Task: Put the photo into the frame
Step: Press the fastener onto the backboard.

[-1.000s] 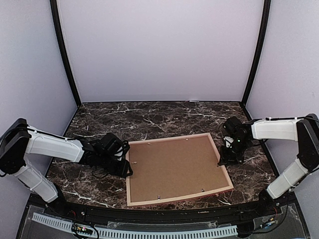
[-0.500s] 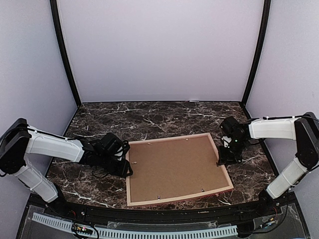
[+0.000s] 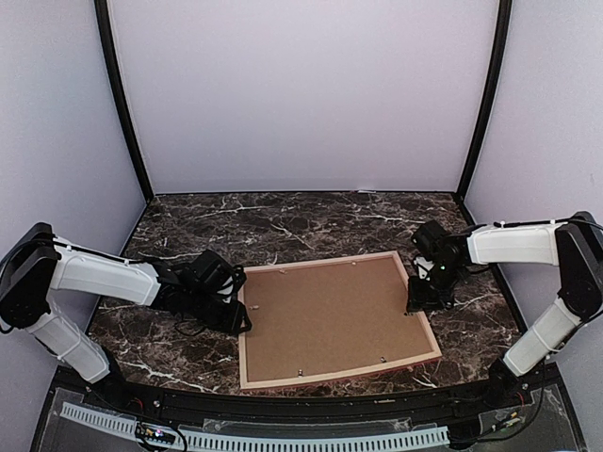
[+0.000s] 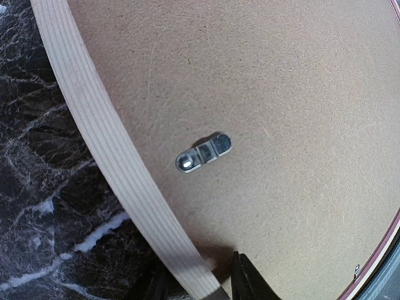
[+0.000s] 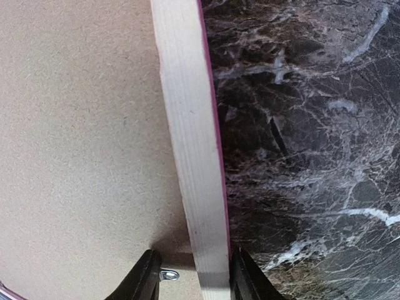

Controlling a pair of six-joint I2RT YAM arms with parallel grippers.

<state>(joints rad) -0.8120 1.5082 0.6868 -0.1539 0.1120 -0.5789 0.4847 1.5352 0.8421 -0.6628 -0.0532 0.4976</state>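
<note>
Seen from above, the frame [image 3: 330, 373] lies face down near the middle of the worktop's [image 3: 283, 226] near edge, with its brown backing board [image 3: 330, 315] uppermost. The left pincer [image 3: 237, 315] is set at its left rail and the right pincer [image 3: 415, 303] at its right rail.

In the left wrist view, the tan rail is straddled by the left pincer; whether it is pinched cannot be told. A metal clip [image 4: 203, 153] is seen on the board just inside.

In the right wrist view, the rail is straddled by the spread right pincer. The outer finger [image 5: 245, 278] is close against the pink side, and the inner finger [image 5: 147, 278] is held apart over the board.
</note>
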